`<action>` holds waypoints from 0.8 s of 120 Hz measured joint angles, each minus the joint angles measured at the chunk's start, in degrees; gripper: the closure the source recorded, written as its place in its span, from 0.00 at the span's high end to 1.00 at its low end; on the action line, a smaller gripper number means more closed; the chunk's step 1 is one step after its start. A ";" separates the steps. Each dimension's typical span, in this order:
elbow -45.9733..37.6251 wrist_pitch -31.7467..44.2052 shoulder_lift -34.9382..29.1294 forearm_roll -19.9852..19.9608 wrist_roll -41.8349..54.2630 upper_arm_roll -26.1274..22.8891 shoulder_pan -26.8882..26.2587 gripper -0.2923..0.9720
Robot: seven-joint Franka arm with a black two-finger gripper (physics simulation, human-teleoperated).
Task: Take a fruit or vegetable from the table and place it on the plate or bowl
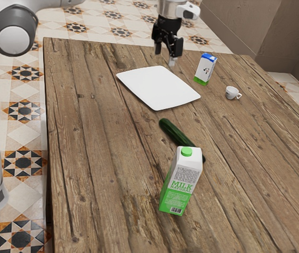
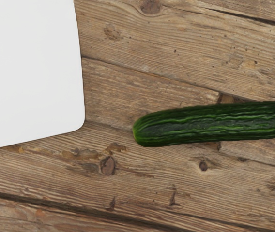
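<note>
**Approach stage, exterior and wrist views.** The gripper [image 1: 164,56] hangs above the table [image 1: 86,158] at the 12 o'clock edge of the white plate [image 1: 157,87]. Its jaws are apart and hold nothing. The cucumber [image 1: 177,134] lies flat on the wood at the plate's 5 o'clock, near it but not touching. Its farther end passes behind the milk carton [image 1: 182,181]. The grasp is probably best made on the plate-side half, away from the carton. The jaws should turn across the long axis and close only once both fingers straddle the cucumber low down.
</note>
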 joint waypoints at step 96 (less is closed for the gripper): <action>2.30 4.33 8.82 2.66 2.55 -1.06 -23.34 0.77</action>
